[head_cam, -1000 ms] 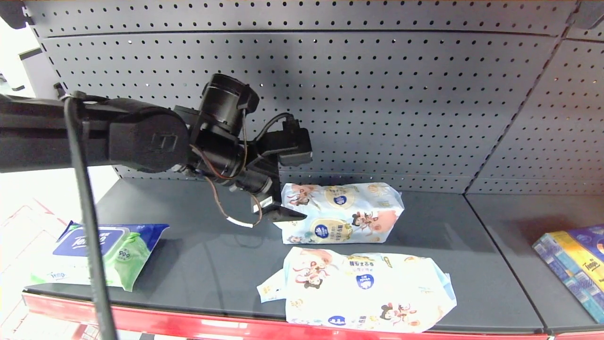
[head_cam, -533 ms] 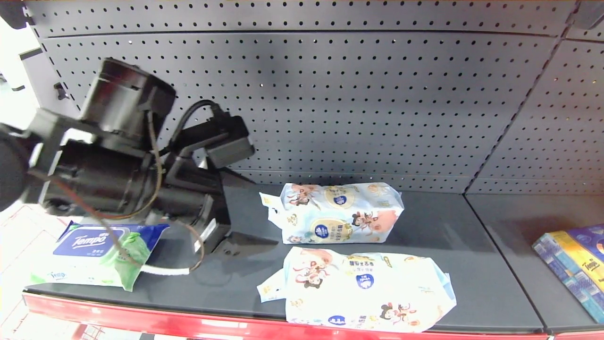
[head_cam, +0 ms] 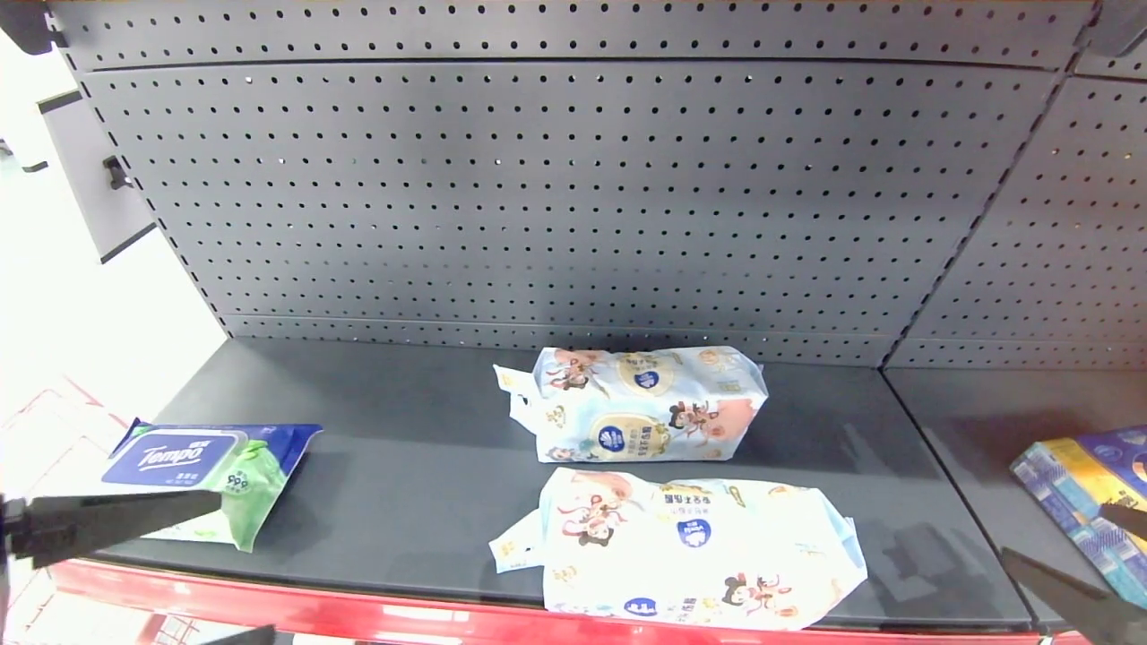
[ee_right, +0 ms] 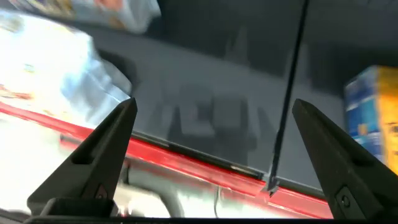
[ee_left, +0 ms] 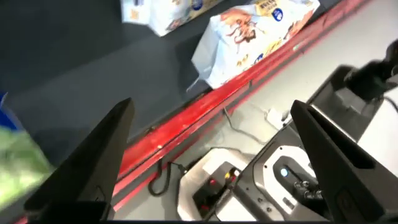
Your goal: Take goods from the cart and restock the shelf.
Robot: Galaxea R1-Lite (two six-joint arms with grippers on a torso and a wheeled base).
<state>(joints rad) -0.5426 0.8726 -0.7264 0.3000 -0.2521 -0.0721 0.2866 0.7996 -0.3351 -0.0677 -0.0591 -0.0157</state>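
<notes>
Head view counts four lots of goods on the shelf: one green-and-blue wipes pack, two cartoon-printed packs and one stack of bright boxes. The wipes pack lies flat at the shelf's left front corner. The left gripper hangs just off the shelf's red front lip near that corner, fingers spread wide, holding and touching nothing; the wipes pack sits just beside one fingertip. At mid-shelf the rear cartoon pack lies near the pegboard back and the front cartoon pack lies flat at the lip, the two close together. The right gripper hovers off the lip toward the shelf's right end, fingers likewise spread and empty, the front cartoon pack to one side of it and the boxes, in the shelf's right bay, to the other.
</notes>
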